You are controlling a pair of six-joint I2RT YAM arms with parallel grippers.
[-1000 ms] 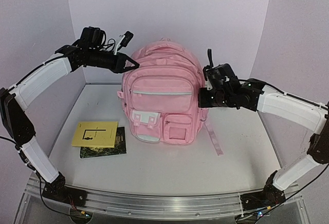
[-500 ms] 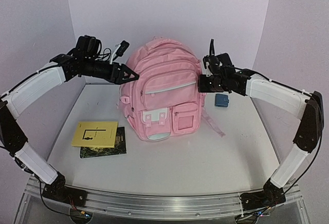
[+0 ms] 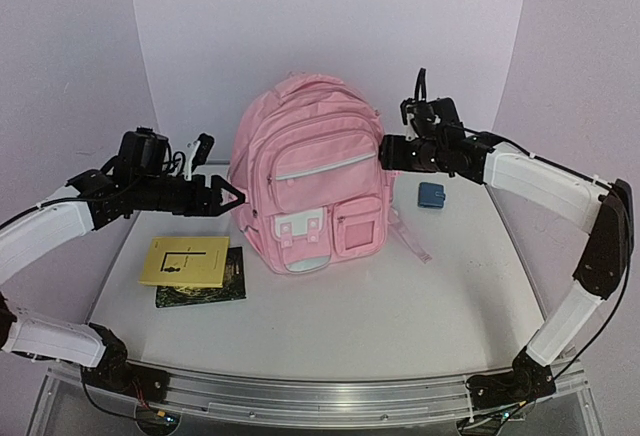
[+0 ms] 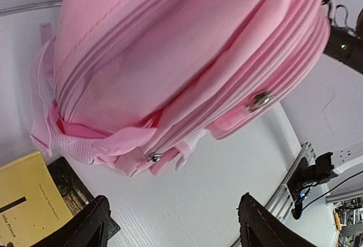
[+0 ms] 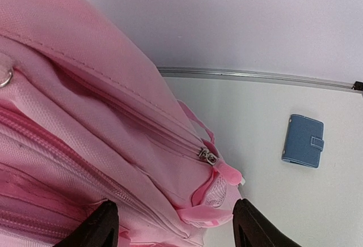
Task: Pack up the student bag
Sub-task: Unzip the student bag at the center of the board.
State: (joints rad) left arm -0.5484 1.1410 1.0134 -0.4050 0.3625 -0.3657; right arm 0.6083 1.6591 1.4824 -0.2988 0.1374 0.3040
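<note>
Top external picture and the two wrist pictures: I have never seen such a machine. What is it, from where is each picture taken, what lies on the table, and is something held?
It is a robot with two arms fixed at the table's near edge. The wide picture comes from a camera above and behind them: the left arm is on the left, the right arm on the right. The other two pictures come from a small camera on each wrist, looking past that arm's own jaws. On the table stands a pink backpack. Left of it lies a yellow book on a dark booklet; right of it, a small blue wallet. Both pairs of jaws stand open beside the backpack and hold nothing.
</note>
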